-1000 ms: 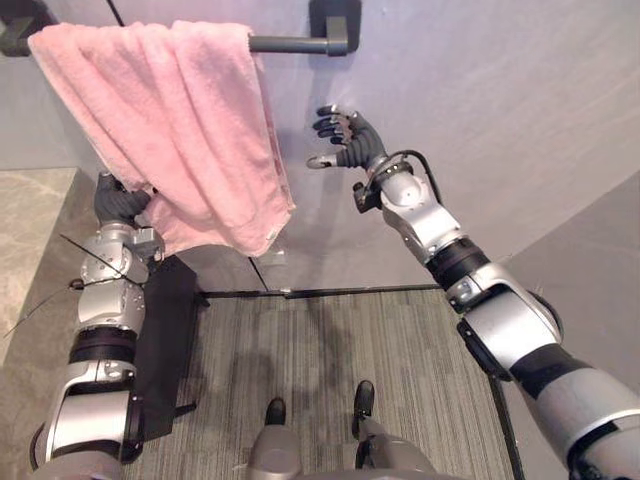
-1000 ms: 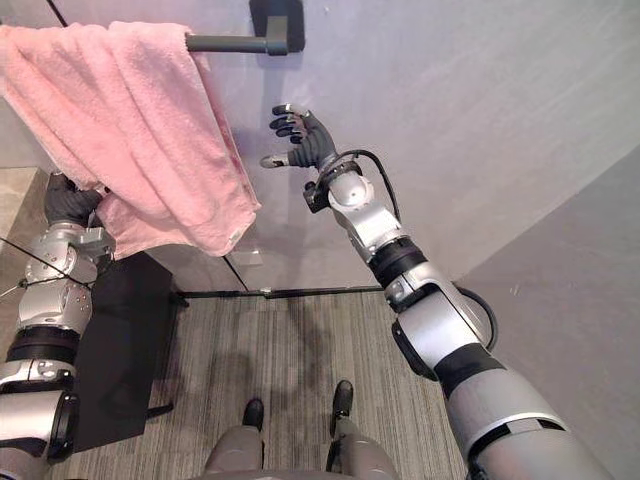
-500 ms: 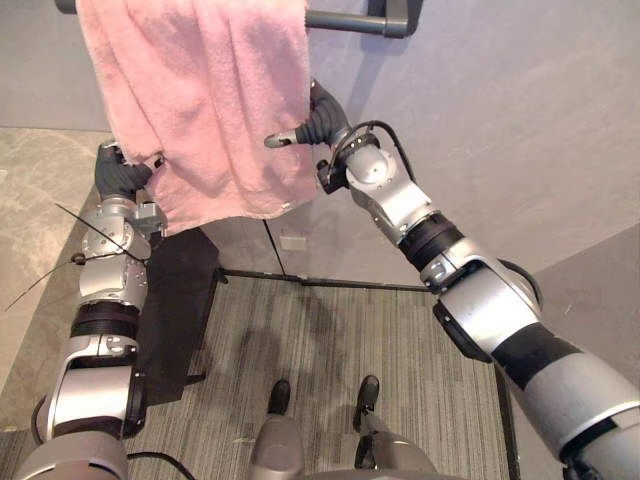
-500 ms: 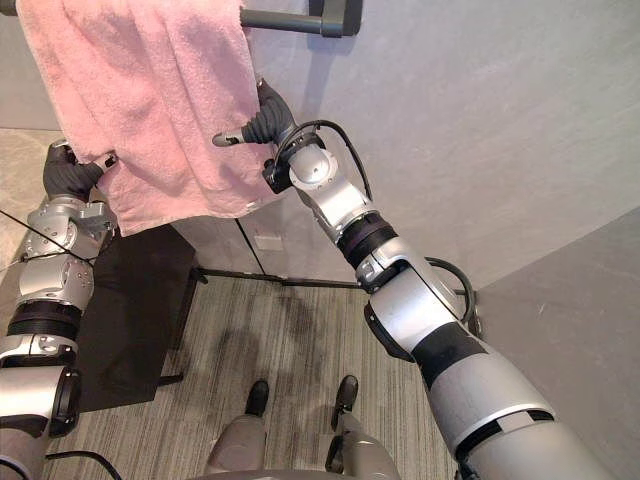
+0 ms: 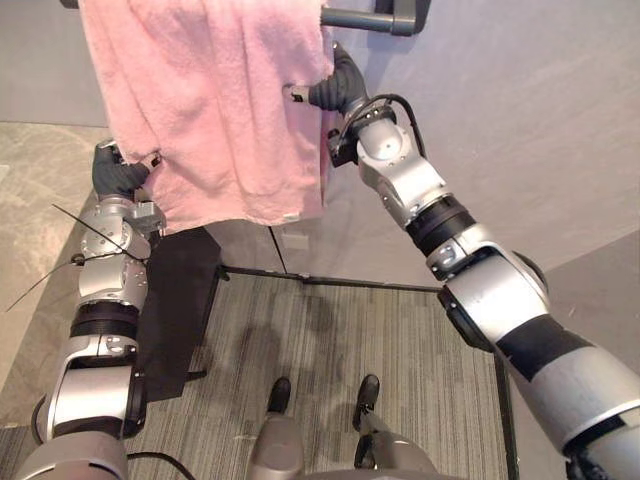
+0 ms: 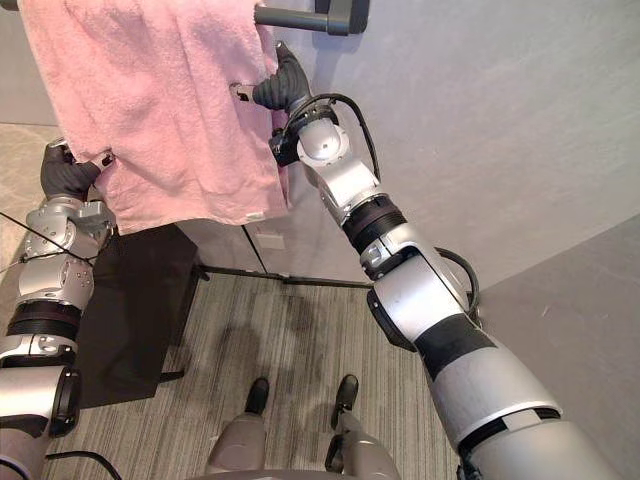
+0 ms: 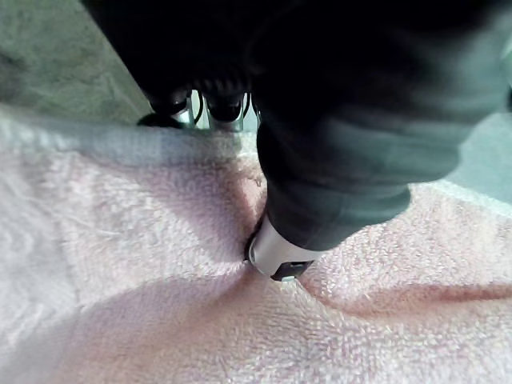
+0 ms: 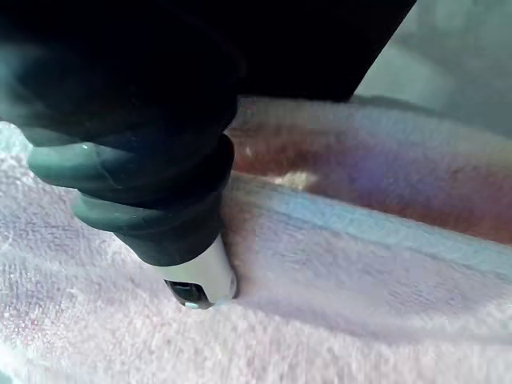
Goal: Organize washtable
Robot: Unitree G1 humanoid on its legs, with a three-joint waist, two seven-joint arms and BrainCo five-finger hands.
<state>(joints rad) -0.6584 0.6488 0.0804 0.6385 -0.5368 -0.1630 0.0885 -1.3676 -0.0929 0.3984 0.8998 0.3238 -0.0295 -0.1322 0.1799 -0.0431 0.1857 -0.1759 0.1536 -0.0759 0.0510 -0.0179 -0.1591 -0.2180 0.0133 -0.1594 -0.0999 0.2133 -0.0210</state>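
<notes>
Left eye view: pink towel (image 5: 210,110) draped over dark rail (image 5: 365,17); left hand (image 5: 118,175) pinches its lower left corner.
Right eye view: right hand (image 6: 280,88) clamps the towel's right edge just under the rail.
Left wrist view: thumb (image 7: 276,260) pressed into cloth.
Right wrist view: thumb (image 8: 196,280) likewise.
Progress: hung; probably only straightening remains.
Room: grey wall (image 5: 520,120), striped carpet (image 6: 300,340).
</notes>
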